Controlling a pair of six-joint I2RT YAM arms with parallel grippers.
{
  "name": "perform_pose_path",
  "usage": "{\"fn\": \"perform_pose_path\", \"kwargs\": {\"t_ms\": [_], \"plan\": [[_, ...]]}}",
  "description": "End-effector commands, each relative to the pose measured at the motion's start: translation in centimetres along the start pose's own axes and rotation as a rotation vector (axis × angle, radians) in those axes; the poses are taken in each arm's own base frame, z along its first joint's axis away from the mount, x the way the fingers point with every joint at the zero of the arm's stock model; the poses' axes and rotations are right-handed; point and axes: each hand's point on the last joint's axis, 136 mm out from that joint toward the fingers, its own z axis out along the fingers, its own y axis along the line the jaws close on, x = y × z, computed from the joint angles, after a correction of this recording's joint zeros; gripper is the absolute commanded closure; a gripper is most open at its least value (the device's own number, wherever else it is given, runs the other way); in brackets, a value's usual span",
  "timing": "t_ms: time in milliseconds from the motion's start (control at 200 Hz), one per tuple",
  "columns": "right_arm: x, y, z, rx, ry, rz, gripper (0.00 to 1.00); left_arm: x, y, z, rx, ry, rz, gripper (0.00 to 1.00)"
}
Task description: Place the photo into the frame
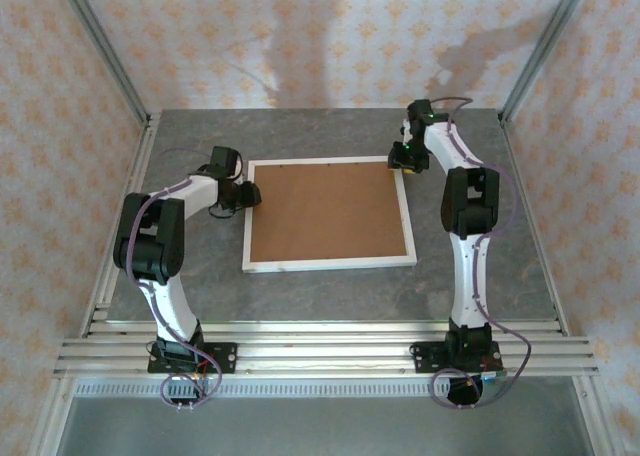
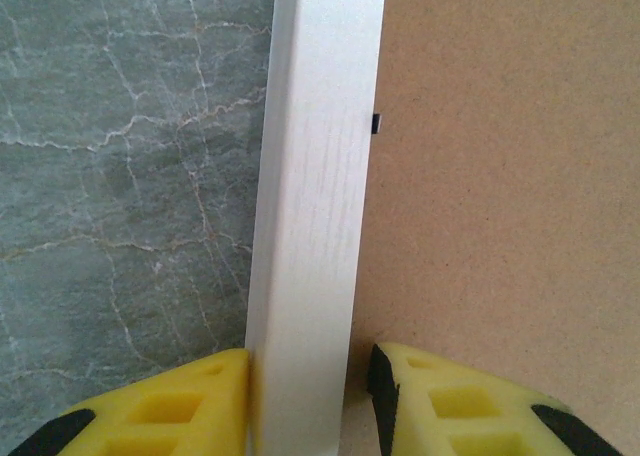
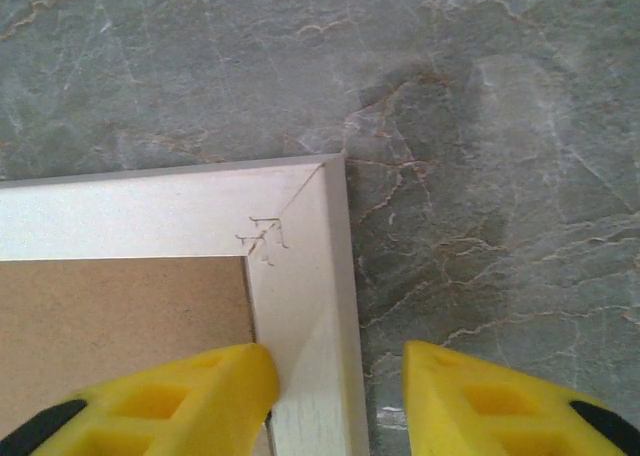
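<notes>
At the left pincer (image 2: 310, 361): straddles the frame's (image 2: 315, 176) left rail, outer finger (image 2: 190, 406) against the edge, inner finger a sliver off. Clamped or not, cannot tell. At the right pincer (image 3: 338, 361): stands parted around the right rail by the far corner, with a gap on the outer side. Seen close up: staples (image 3: 265, 236) across the mitre, a small black tab (image 2: 375, 123). Seen from above: lies flat mid-worktop (image 1: 330, 296) between both arms, with a brown backing board (image 1: 328, 211) inside.
</notes>
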Motion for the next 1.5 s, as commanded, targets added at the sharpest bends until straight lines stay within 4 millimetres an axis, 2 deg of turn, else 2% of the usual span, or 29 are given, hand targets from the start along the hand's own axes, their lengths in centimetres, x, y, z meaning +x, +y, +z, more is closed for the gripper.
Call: {"fn": "perform_pose_path", "kwargs": {"t_ms": [0,140,260,345,531,676,1166,1351,1496], "plan": [[5.9,1.8,3.8,0.037,0.221,-0.031,0.48,3.8,-0.3,2.5,-0.006,0.134,0.017,0.65],[6.4,3.8,4.0,-0.055,0.253,-0.02,0.39,3.8,-0.6,2.3,0.003,0.132,0.016,0.65],[5.9,3.0,3.7,0.006,0.217,-0.025,0.38,3.8,-0.5,2.0,-0.003,0.128,0.022,0.65],[4.9,2.9,1.7,-0.008,0.143,-0.01,0.41,3.8,-0.4,1.9,-0.015,0.129,0.029,0.65],[2.7,0.5,-3.1,0.015,0.042,0.029,0.5,3.3,0.1,1.9,-0.05,0.134,0.054,0.65],[1.8,-1.2,-4.7,0.024,0.022,0.04,0.5,3.0,0.1,1.7,-0.061,0.128,0.062,0.65],[0.9,-3.3,-2.0,0.071,0.019,0.057,0.52,3.1,0.4,1.7,-0.078,0.137,0.067,0.65],[2.4,-4.4,0.9,0.099,0.093,0.066,0.52,3.2,0.4,1.8,-0.076,0.142,0.065,0.65],[3.9,-4.4,2.7,0.084,0.162,0.065,0.5,3.1,0.3,1.7,-0.076,0.142,0.068,0.65]]}}
